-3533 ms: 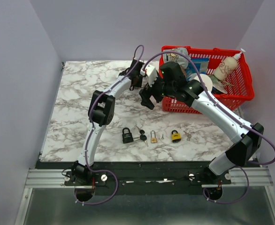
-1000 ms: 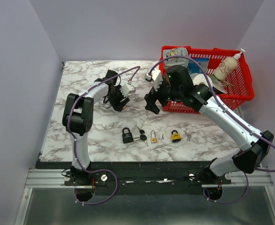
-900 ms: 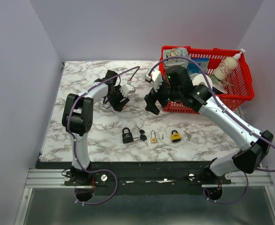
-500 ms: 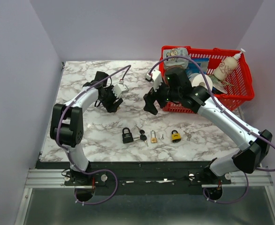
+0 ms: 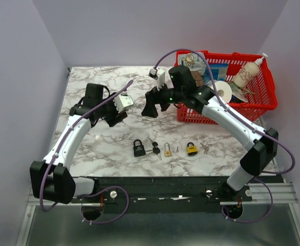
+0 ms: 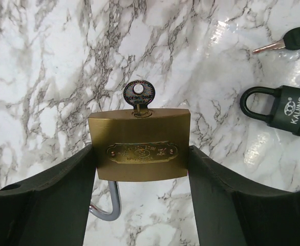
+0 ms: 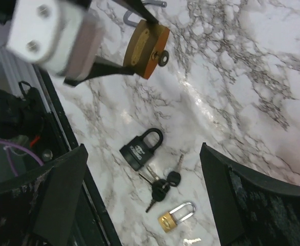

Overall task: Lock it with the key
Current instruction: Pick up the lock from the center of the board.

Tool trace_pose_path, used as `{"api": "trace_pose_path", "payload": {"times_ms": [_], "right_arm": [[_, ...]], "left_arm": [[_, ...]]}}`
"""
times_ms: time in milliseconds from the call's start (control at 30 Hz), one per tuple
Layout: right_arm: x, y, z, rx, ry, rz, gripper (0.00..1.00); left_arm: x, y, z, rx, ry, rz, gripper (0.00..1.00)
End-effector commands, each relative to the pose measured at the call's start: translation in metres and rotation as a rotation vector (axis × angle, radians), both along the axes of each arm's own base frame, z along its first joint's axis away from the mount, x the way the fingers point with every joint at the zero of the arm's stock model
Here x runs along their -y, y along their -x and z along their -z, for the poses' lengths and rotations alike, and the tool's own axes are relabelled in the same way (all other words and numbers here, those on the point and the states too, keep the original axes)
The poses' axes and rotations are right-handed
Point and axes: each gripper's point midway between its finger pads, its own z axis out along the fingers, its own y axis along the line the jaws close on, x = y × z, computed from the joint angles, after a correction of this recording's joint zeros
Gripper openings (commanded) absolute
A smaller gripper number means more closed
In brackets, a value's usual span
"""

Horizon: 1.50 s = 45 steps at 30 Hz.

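My left gripper [image 6: 138,159] is shut on a large brass padlock [image 6: 138,143], gripping its two sides above the marble table. A key [image 6: 138,95] sticks out of the padlock's keyhole. Its steel shackle [image 6: 105,205] hangs open, swung out to one side. In the top view the left gripper [image 5: 114,117] is at the left-middle of the table. My right gripper [image 5: 150,108] is open and empty, a short way right of it. The right wrist view shows the held padlock [image 7: 146,48] with its key [image 7: 163,58] ahead of the open right gripper [image 7: 145,200].
Near the front edge lie a black padlock [image 5: 138,148], black-headed keys [image 5: 153,149], a small brass padlock [image 5: 167,150], a yellow padlock [image 5: 192,149] and small keys [image 5: 205,149]. A red basket [image 5: 257,106] of items stands at the back right.
My left arm has swung out to the left and drawn the held padlock toward the left-middle of the table. My right gripper has moved left, away from the basket.
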Motion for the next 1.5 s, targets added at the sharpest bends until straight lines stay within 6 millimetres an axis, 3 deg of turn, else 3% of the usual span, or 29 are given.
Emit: {"api": "trace_pose_path", "payload": {"times_ms": [0,167,367,633,833,1133,1167,1367,1467], "right_arm": [[-0.032,0.004,-0.016,-0.145,-0.123,-0.040,0.99],[-0.056,0.011,-0.014,-0.259,-0.186,-0.093,0.99],[-0.070,0.030,-0.010,-0.316,-0.217,-0.187,0.99],[-0.080,0.036,-0.001,-0.367,-0.221,-0.231,0.94],[-0.085,0.052,0.015,-0.423,-0.200,-0.269,0.86],[-0.090,0.053,0.016,-0.440,-0.208,-0.268,0.67],[-0.090,0.054,0.017,-0.448,-0.208,-0.271,0.60],[-0.089,0.062,0.025,-0.502,-0.206,-0.285,0.41],[-0.086,0.065,0.028,-0.518,-0.202,-0.292,0.37]], "left_arm": [[0.006,0.016,-0.052,0.183,0.055,0.079,0.11],[0.010,0.033,-0.086,0.265,0.105,0.086,0.11],[0.019,0.048,-0.107,0.303,0.132,0.132,0.11],[0.034,0.064,-0.116,0.327,0.138,0.200,0.11],[0.043,0.069,-0.121,0.347,0.122,0.254,0.11],[0.054,0.080,-0.115,0.374,0.043,0.351,0.10],[0.055,0.080,-0.114,0.371,0.042,0.352,0.10],[0.057,0.078,-0.112,0.373,0.029,0.358,0.09],[0.058,0.077,-0.114,0.374,0.028,0.359,0.08]]}}
